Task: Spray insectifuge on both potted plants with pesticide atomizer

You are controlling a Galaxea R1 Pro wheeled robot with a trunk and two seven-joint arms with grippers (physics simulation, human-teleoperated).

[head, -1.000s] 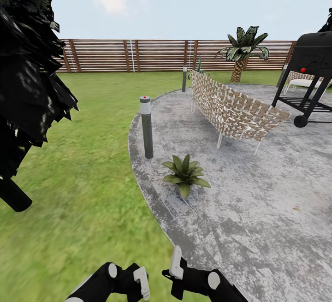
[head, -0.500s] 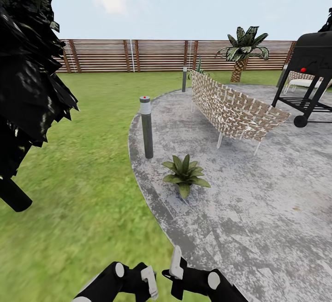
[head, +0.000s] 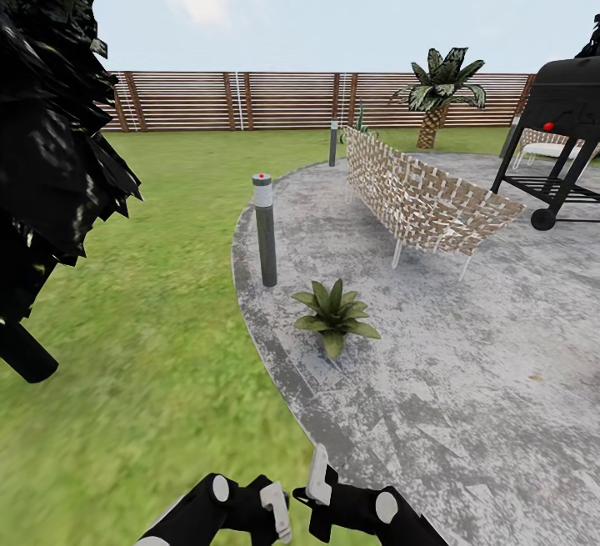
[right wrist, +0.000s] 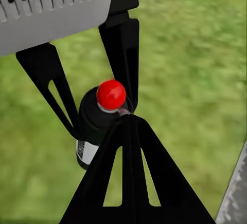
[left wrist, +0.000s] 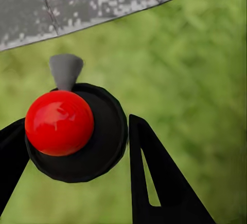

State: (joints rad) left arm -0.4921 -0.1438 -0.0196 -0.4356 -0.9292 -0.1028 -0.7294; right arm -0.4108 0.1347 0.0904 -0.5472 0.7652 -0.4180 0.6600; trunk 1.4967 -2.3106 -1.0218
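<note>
The pesticide atomizer (right wrist: 95,126) stands between the black fingers of the left gripper (left wrist: 72,147), which close against its dark body; seen from above, its red cap (left wrist: 59,123) and grey nozzle (left wrist: 66,71) point toward the patio (left wrist: 36,13). By judgement it is a light, rigid, smooth bottle, liable to slip or twist, and best held at mid-body, clear of the spray head. The right gripper (head: 312,488) hovers just beside it over the lawn (head: 150,346); whether its jaws are parted cannot be told. One potted plant (head: 335,313) sits on the patio edge at 12 o'clock from the grippers, a bollard lamp (head: 265,229) just beyond at 11 o'clock. The plant's pot is hidden under its leaves, and the bottle's label is barely legible.
</note>
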